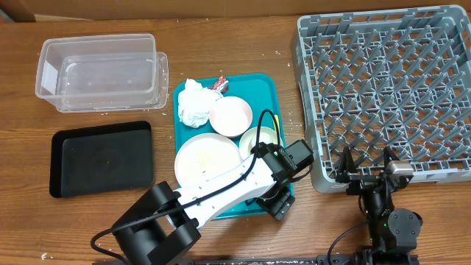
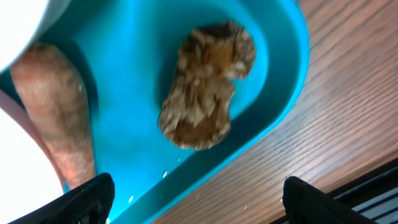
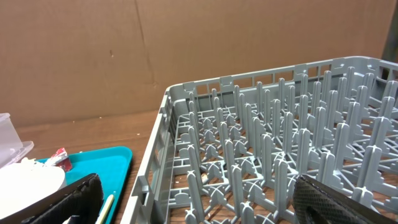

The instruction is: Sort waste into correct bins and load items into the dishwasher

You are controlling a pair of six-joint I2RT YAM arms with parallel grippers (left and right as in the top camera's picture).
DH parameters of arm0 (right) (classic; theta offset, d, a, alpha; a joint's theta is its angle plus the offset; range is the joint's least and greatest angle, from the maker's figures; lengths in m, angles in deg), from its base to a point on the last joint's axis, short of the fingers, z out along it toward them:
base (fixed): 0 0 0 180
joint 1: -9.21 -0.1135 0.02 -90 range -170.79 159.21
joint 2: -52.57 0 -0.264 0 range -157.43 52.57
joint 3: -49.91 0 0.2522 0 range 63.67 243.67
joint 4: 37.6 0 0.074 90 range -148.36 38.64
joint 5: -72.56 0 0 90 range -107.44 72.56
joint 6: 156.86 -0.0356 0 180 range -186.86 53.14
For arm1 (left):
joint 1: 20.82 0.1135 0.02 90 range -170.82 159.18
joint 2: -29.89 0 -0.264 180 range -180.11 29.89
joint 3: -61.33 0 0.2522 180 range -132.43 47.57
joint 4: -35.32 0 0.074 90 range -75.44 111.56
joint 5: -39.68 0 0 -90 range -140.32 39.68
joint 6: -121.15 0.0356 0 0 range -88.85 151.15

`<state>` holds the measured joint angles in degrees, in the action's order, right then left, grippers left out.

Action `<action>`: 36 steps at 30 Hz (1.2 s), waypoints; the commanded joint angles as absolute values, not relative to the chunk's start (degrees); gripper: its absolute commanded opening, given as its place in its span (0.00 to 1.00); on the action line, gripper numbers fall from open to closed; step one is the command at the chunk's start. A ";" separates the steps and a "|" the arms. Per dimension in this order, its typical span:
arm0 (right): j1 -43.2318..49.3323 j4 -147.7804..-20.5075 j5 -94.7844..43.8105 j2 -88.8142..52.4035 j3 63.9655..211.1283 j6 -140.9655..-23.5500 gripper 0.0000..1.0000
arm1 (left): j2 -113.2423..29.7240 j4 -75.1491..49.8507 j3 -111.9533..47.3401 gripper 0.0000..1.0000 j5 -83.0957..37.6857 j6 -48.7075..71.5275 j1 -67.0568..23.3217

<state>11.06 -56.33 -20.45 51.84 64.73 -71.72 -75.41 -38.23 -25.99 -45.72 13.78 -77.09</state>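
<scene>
My left gripper (image 1: 280, 197) is open over the front right corner of the teal tray (image 1: 272, 85). In the left wrist view its jaws (image 2: 199, 205) are open and empty, just short of the brown food chunk (image 2: 205, 87); the orange carrot piece (image 2: 59, 112) lies to the left beside a white dish edge. The tray also holds a crumpled napkin (image 1: 195, 103), the red-and-white wrapper (image 1: 219, 85), a white bowl (image 1: 231, 116), a pale green cup (image 1: 259, 140), the yellow spoon (image 1: 272, 121) and a plate with rice (image 1: 207, 160). My right gripper (image 1: 366, 173) is open and empty at the front edge of the grey dish rack (image 1: 383, 81).
The clear tub (image 1: 99, 70) stands at the back left and the black tray (image 1: 103, 158) in front of it. The right wrist view shows the rack's pegs (image 3: 280, 137), the teal tray's corner (image 3: 93, 168) and the wrapper (image 3: 60, 158). Brown cardboard stands behind.
</scene>
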 commanded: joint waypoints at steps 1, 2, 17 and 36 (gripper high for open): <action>11.10 -55.98 -20.56 52.40 64.14 -71.53 1.00 | -75.87 -38.93 -26.80 0.87 -46.22 18.24 -77.20; 11.10 -55.96 -20.56 52.40 64.14 -71.53 1.00 | -75.87 -38.76 -26.80 0.85 -46.24 19.46 -77.42; 11.10 -55.96 -20.56 52.40 64.14 -71.53 1.00 | -75.87 -37.99 -26.86 0.87 -45.90 23.88 -79.25; 11.10 -55.96 -20.56 52.40 64.14 -71.53 1.00 | -75.85 -48.70 -35.80 0.90 -55.86 23.90 -79.23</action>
